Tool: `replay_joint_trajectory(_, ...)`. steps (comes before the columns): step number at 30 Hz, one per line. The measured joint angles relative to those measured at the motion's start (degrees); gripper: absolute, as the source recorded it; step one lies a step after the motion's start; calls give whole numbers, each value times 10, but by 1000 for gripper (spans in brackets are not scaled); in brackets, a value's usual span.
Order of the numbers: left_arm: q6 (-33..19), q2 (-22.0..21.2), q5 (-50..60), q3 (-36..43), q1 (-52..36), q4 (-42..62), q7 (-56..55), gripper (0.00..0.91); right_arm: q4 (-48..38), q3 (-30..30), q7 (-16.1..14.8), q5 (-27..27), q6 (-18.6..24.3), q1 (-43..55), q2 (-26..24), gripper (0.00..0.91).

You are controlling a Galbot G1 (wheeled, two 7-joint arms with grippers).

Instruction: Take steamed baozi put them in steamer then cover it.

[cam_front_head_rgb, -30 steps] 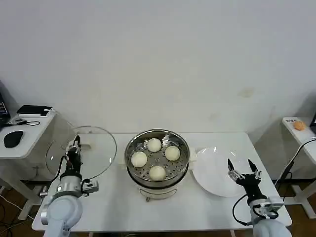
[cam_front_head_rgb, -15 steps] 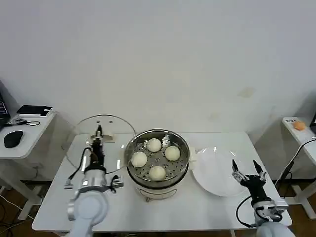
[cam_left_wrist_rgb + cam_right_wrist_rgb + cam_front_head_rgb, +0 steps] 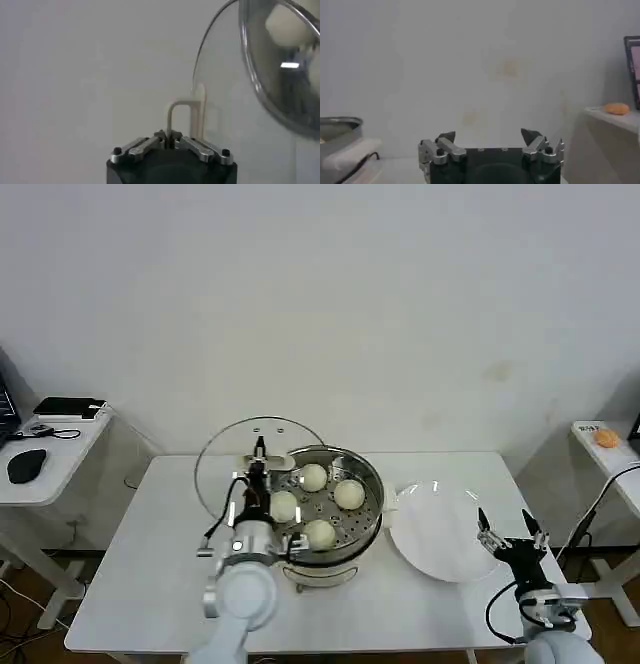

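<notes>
The left gripper (image 3: 258, 459), clamped on the cover's (image 3: 262, 467) cream handle, has carried it rightward from table's left side; the lid now is held roughly flat over the steamer's (image 3: 320, 502) left rim. Four baozi (image 3: 349, 494) sit inside. The right gripper (image 3: 510, 534), fingers apart, has drawn back slightly beside the white plate (image 3: 436, 531).

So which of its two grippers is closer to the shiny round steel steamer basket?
The left. The left gripper holds the clear glass lid roughly flat at the steamer basket's left rim. The right gripper hangs open beyond the white plate.
</notes>
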Motion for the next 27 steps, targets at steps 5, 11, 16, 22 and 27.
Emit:
replay_joint_trajectory(5, 4, -29, 13, 22, -9, 17, 0, 0, -9, -6, 2, -10, -4, 10, 6, 907)
replay_joint_trajectory(11, 12, -48, 15, 33, -21, 42, -4, 0, -23, -11, 2, -18, -6, 22, 8, 907)
replay_joint_trajectory(16, 20, -59, 10, 49, -20, 48, 3, 0, -36, -15, 3, -23, -4, 31, 6, 907)
replay_joint_trajectory(22, 28, -68, 3, 71, -21, 58, 9, 0, -46, -20, 3, -28, -6, 43, 10, 907)
replay_joint_trajectory(27, 30, -72, 2, 78, -21, 70, 9, 0, -55, -21, 3, -29, -6, 49, 8, 907)
